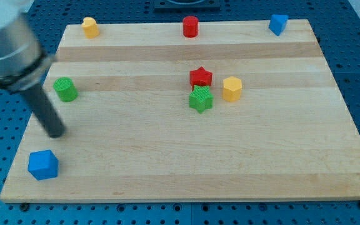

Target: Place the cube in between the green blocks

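Observation:
A blue cube (42, 164) lies near the board's bottom left corner. A green cylinder (65, 89) stands at the left side of the board. A green star (200, 99) lies near the middle. My tip (56, 133) touches the board between the green cylinder and the blue cube, just above and to the right of the cube, apart from both. The rod slants up to the view's left into the blurred grey arm body (8, 44).
A red star (200, 77) touches the green star's top. A yellow hexagonal block (232, 89) sits to their right. Along the top edge stand a yellow block (90, 27), a red cylinder (190, 26) and a blue block (278, 24). The wooden board (180, 156) rests on a blue perforated table.

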Controlling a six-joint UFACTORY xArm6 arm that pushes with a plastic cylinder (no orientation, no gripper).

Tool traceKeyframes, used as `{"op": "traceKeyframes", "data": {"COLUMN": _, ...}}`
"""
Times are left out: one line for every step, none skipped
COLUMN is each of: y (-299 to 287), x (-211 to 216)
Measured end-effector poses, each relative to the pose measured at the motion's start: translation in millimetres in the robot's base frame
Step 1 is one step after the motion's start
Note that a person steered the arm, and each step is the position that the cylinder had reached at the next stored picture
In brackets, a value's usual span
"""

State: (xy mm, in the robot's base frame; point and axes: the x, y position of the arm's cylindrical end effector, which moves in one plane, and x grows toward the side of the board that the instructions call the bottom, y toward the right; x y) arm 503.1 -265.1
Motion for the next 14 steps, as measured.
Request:
{"op": "traceKeyframes", "data": {"y": -39.5, "x": 30.8}}
{"op": "traceKeyframes", "data": {"y": -19.9, "x": 44.4}}
{"op": "traceKeyframes", "data": {"y": 24.0, "x": 62.5}}
{"op": "traceKeyframes", "data": {"y": 7.2, "x": 67.8}}
{"op": "traceKeyframes", "data": {"y": -24.2, "x": 71.2}}
{"op": "traceKeyframes", "data": {"y": -19.0, "x": 113.5}}
{"op": "traceKeyframes", "data": {"y": 35.5, "x": 108.2}}
{"op": "traceKeyframes", "data": {"y": 100.3, "x": 82.5}}
{"op": "traceKeyframes", "data": {"y": 116.1, "x": 52.2}}
{"op": "traceKeyframes", "data": {"y": 141.9, "x": 15.6}}
{"op": "traceKeyframes", "data": {"y": 163.1, "x": -22.4}}
{"op": "traceKeyframes", "data": {"y": 179.9, "x": -53.4}}
{"op": "traceKeyframes", "data": {"y": 178.7, "x": -55.4}}
{"op": "traceKeyframes", "data": {"y": 129.0, "x": -20.0}}
